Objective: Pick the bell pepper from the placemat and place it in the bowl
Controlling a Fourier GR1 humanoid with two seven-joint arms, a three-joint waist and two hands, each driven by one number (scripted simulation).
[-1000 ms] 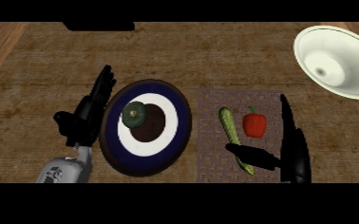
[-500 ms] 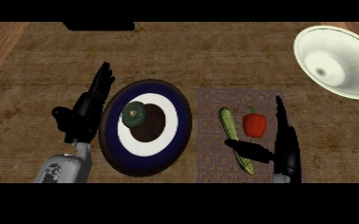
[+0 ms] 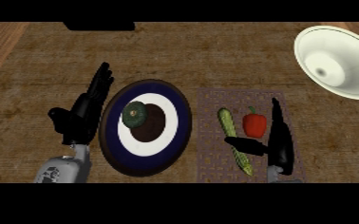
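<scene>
Pre-grasp, nothing moved yet.
Right hand point(image 3: 279, 140) released beside pepper point(image 3: 254, 125) on mat point(image 3: 210, 163), lower right; grasp, lift, bowl point(image 3: 328, 59) pending.

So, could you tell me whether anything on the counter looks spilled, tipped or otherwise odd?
Nothing stands out: the bell pepper and cucumber lie on the placemat, and the bowl sits apart.
</scene>
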